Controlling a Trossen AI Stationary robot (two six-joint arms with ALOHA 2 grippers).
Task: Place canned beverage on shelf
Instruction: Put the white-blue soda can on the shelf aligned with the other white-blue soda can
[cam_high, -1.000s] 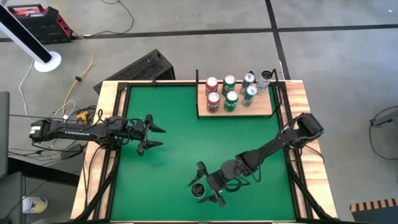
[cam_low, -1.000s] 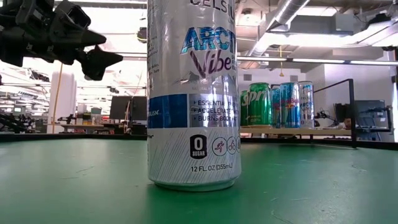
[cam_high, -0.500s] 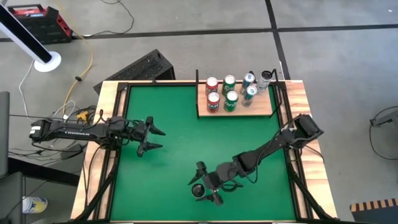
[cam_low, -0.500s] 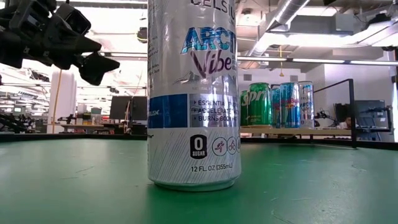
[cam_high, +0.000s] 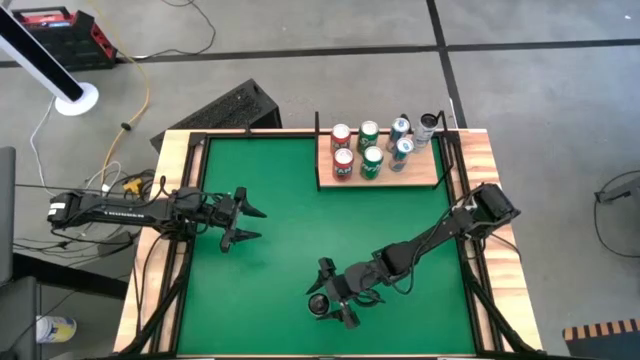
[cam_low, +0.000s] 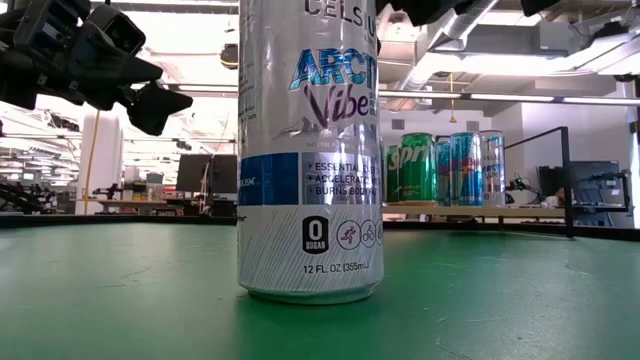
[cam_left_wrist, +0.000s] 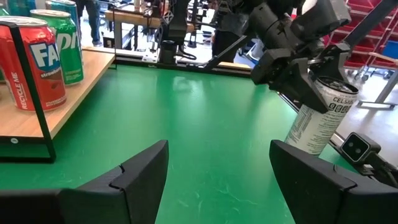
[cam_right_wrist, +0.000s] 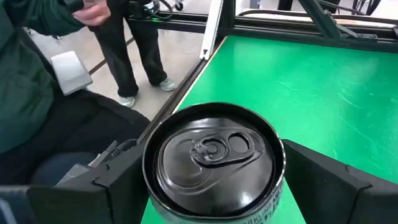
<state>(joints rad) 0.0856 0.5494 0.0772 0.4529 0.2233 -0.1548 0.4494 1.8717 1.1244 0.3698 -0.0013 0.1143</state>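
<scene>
The canned beverage (cam_right_wrist: 214, 163) is standing upright on the green table (cam_high: 290, 200), near its front edge and well apart from the shelf (cam_high: 415, 175). The right gripper (cam_high: 331, 293) is straddling the can top, open fingers (cam_right_wrist: 336, 186) flanking it without visibly clamping. The left gripper (cam_high: 243, 220) is hovering open at the left side.

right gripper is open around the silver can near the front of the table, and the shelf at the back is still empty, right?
Not quite: the shelf isn't empty. The high view shows several cans already standing on it. The rest holds: the right gripper is open around the silver can near the table's front edge.
</scene>
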